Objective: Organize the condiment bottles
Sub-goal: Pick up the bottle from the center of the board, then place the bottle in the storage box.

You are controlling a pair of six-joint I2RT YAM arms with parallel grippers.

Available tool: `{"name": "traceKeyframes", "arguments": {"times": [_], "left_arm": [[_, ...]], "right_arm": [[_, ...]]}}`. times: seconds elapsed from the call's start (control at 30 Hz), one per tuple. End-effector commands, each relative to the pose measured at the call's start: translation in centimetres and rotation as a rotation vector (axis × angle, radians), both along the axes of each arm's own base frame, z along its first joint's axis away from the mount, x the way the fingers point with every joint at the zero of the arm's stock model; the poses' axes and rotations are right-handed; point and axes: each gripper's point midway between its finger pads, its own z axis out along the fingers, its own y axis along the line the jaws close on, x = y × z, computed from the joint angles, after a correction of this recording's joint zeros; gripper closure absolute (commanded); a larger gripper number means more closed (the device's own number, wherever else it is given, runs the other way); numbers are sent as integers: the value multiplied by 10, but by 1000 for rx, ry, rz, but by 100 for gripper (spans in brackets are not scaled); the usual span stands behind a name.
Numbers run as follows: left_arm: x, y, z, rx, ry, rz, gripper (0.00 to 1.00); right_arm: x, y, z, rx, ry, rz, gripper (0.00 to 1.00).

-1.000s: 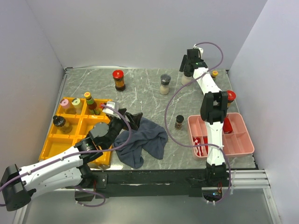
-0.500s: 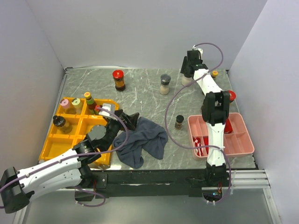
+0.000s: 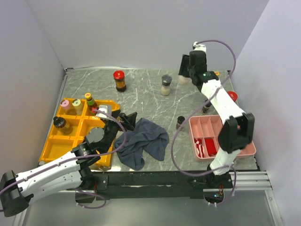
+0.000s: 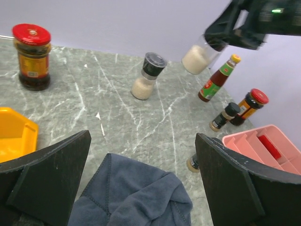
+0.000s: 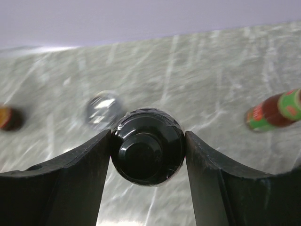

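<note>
The right gripper is clamped on the black cap of a white-powder glass jar, aloft well behind the pink plastic tray, base slanting away; the left gripper gapes.

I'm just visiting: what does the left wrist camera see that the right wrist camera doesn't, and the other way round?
Only the left wrist view: the dark cloth, the pink tray and a corner of the yellow tray. Only the right wrist view: a black cap from above, clamped in the right gripper. Both: the white-filled jar that gripper holds, the green-labelled sauce bottle and the grey-capped jar, blurred in the right wrist view.
</note>
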Motion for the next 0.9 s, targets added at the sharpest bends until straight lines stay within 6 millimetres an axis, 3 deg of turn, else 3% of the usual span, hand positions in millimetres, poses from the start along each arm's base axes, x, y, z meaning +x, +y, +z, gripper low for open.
{"name": "traceKeyframes", "arguments": {"times": [0.0, 0.07, 0.1, 0.17, 0.2, 0.27, 0.37, 0.43, 0.63, 0.87], "left_arm": [[1, 9, 9, -51, -20, 46, 1], [2, 14, 10, -59, -10, 71, 1], [3, 17, 11, -65, -4, 88, 1], [3, 27, 7, -85, 31, 134, 1], [3, 31, 7, -97, 42, 148, 1], [-1, 37, 5, -131, 79, 164, 1], [-8, 39, 10, -189, 101, 142, 0], [-12, 39, 12, -195, 115, 122, 1], [-15, 31, 10, -129, 174, 88, 0], [-9, 19, -2, -75, 237, 87, 1]], "right_arm": [[-45, 56, 49, 73, -149, 140, 64], [-68, 84, 52, 102, -155, 199, 64], [-77, 93, 38, 108, -125, 226, 64], [-96, 120, 34, 143, -117, 290, 64], [-103, 127, 20, 139, -95, 303, 64], [-112, 146, 13, 142, -110, 330, 64], [-116, 168, -14, 132, -80, 368, 64], [-112, 178, -37, 127, -48, 373, 63], [-114, 206, -75, 98, 23, 391, 60], [-129, 215, -104, 64, 50, 378, 38]]}}
